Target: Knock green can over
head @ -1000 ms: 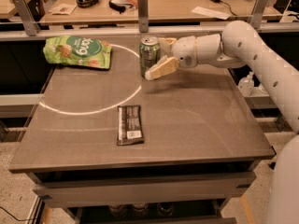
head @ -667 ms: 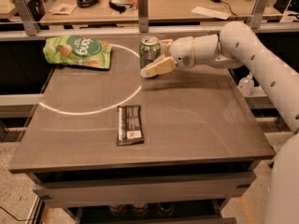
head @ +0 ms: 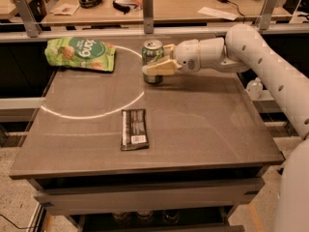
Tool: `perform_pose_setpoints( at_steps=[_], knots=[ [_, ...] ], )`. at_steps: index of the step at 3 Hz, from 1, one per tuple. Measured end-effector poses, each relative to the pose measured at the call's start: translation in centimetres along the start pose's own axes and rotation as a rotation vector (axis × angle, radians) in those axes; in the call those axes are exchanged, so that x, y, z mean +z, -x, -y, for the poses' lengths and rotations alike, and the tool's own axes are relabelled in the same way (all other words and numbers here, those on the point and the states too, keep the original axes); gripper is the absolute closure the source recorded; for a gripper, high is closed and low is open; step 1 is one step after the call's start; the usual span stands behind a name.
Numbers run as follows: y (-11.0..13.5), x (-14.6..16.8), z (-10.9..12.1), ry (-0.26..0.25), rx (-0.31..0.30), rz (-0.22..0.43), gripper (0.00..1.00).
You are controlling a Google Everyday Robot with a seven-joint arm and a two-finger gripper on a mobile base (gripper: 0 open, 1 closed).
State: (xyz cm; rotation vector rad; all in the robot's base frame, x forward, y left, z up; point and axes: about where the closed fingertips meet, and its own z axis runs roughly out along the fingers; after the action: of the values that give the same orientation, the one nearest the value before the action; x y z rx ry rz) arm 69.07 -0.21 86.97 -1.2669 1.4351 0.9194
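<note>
The green can (head: 152,52) stands upright at the back middle of the table (head: 203,124), silver top showing. My gripper (head: 157,60) reaches in from the right on a white arm (head: 251,47) and is open at the can. Its near tan finger (head: 161,67) crosses in front of the can's lower half and seems to touch it. The far finger (head: 169,48) sits at the can's right rear side.
A flat green snack bag (head: 81,53) lies at the back left. A dark snack bar wrapper (head: 134,128) lies near the table's middle front. A white arc (head: 91,114) is marked on the top. A rail with metal posts (head: 147,6) runs behind the table.
My gripper has moved left onto the can, so its near finger now lies across the can's front. The can still stands upright in about the same place.
</note>
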Motion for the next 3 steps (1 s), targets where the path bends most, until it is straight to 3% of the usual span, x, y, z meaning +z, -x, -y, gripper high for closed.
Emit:
perform_pose_setpoints(
  at_steps=[1,2,3],
  knots=[
    [1.4,-0.8,-0.3,0.008,-0.081,-0.006,0.88],
    [3.9,-2.3,-0.4,-0.017,-0.210,0.010,1.00],
    [6.5,-3.8,-0.5,-0.043,-0.390,0.014,1.00]
  ],
)
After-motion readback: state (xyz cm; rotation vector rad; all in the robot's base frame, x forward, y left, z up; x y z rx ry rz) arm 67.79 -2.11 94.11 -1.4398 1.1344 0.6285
